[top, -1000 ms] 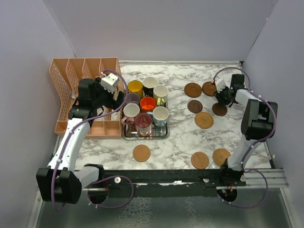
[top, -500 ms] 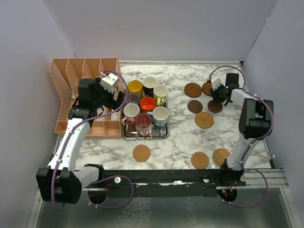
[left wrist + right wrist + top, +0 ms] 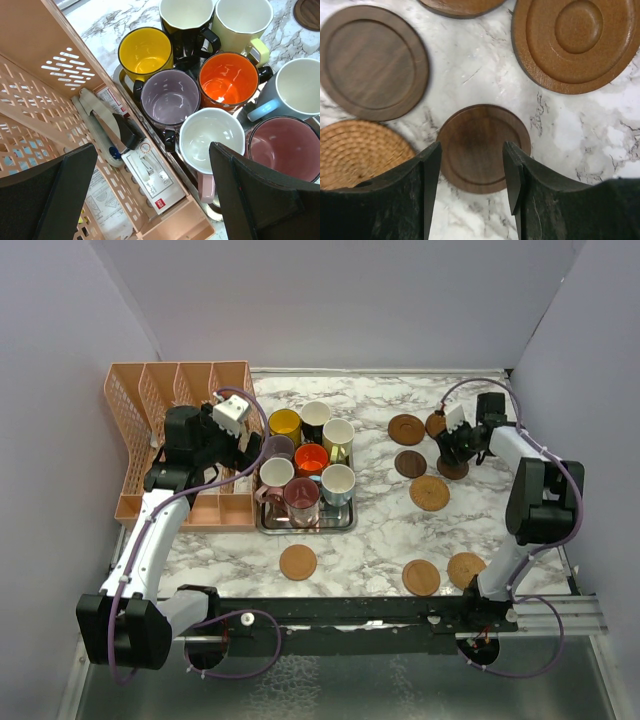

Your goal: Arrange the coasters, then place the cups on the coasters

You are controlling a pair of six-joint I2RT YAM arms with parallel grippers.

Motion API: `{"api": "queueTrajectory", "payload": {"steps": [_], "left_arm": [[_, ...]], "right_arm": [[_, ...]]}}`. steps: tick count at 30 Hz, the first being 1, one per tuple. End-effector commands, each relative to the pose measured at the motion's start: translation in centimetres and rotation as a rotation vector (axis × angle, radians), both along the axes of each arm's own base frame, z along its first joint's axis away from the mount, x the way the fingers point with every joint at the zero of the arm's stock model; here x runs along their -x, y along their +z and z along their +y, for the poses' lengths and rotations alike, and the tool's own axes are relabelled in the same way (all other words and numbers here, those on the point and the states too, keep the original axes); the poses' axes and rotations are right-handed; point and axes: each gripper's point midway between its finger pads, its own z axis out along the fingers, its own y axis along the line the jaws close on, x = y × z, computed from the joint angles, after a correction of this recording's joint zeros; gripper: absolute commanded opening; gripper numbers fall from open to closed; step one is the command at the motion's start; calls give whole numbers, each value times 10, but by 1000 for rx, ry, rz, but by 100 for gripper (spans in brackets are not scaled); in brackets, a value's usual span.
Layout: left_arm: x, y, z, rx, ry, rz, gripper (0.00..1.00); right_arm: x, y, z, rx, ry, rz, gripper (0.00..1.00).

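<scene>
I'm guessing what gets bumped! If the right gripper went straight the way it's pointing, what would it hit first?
Probably the small dark brown coaster, lying flat on the marble table straight below the right gripper. Its jaws stand apart over it. How high it hangs is hard to tell.

In the right wrist view, the top coaster [image 3: 462, 6] is cut by the upper edge and the brown coaster [image 3: 575, 42] by the right edge. The woven coaster [image 3: 362, 150] lies partly behind a finger [image 3: 395, 200]. In the left wrist view, the maroon cup [image 3: 287, 145] is partly covered and cropped.
</scene>
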Motion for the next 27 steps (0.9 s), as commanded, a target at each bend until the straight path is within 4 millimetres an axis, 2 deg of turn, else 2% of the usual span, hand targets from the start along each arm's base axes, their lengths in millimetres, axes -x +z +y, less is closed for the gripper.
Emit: {"api": "queueTrajectory", "payload": {"steps": [1,8,11,20,27], "left_arm": [[5,9,-4,13,-32,-39,99],[6,10,-6,22,-41,-40,99],[7,11,-7,27,-44,-42,99],[7,15,-9,41,-48,-44,99],[6,16,-9,44,-46,-45,99]], "right_arm": [[21,34,22,-70,49,-18,54],[75,15,46,-64,150,50,52],[92,-1,50,-44,173,80,50],[116,-45,54,-6,209,161,46],[139,-49,62,-11,258,192,45]]}}
